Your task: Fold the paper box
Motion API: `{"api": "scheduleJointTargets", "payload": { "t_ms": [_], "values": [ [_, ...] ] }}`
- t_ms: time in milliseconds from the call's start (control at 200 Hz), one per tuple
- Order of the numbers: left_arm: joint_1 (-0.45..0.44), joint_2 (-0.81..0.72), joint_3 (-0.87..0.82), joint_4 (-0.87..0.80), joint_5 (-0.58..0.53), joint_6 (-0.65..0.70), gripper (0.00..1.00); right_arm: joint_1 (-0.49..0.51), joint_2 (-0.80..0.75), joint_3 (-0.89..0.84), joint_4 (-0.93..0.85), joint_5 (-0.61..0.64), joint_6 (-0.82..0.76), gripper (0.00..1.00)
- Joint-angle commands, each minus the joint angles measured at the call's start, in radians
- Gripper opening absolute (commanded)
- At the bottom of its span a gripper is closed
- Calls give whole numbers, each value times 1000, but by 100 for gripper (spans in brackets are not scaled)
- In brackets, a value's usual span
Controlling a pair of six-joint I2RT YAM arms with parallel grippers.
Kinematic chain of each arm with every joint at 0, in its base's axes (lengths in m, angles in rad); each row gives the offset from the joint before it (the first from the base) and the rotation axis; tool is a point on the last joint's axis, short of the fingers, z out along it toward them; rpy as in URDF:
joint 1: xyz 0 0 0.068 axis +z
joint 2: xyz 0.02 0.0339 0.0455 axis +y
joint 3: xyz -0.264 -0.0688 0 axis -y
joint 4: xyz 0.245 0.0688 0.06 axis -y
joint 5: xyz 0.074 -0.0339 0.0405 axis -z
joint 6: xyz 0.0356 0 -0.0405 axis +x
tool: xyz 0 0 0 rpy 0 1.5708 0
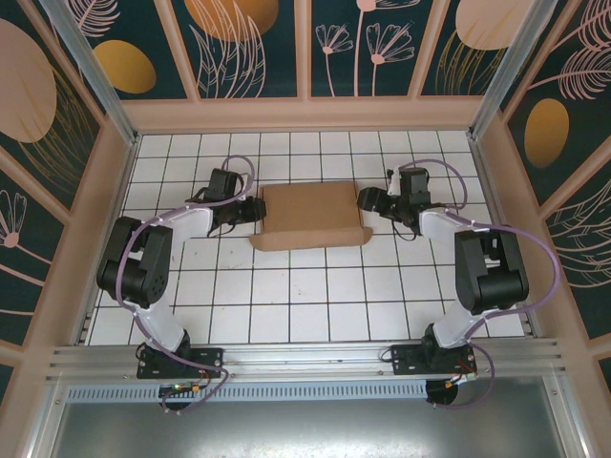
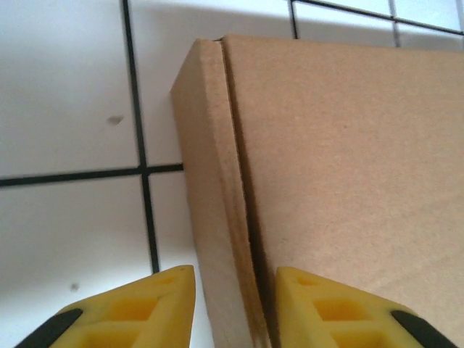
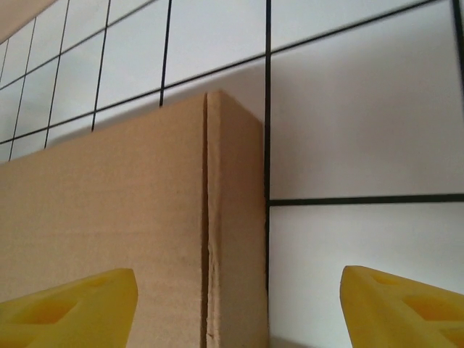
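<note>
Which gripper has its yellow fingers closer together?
The left gripper: its fingers closely straddle a side wall of the paper box, while the right gripper has its fingers spread wide apart.

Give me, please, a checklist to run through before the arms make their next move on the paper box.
1. The paper box sits on the table between the two arms: ok.
2. The left gripper straddles the left side wall: ok.
3. Its fingers actually press that wall: cannot tell.
4. The right gripper straddles the right side wall, open wide: ok.
5. The near flap is folded in: not ok, it appears to lie out on the table.
</note>
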State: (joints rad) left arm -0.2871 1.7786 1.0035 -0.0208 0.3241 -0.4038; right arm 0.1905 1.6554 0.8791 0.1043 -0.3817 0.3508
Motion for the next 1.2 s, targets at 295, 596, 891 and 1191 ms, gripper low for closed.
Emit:
{"api": "scheduleJointTargets", "payload": {
  "t_ms": [295, 596, 891, 1191],
  "values": [
    [138, 157, -11, 60, 370, 54, 15, -42, 119, 32, 46, -217, 49, 77],
    [192, 218, -20, 62, 437, 43, 6, -92, 179, 17, 83, -348, 86, 78],
    [210, 232, -20, 74, 441, 26, 7, -68, 179, -29, 155, -435, 131, 78],
    [210, 225, -25, 97, 441, 0, 6, -2, 125, -190, 474, -498, 388, 72]
  ]
}}
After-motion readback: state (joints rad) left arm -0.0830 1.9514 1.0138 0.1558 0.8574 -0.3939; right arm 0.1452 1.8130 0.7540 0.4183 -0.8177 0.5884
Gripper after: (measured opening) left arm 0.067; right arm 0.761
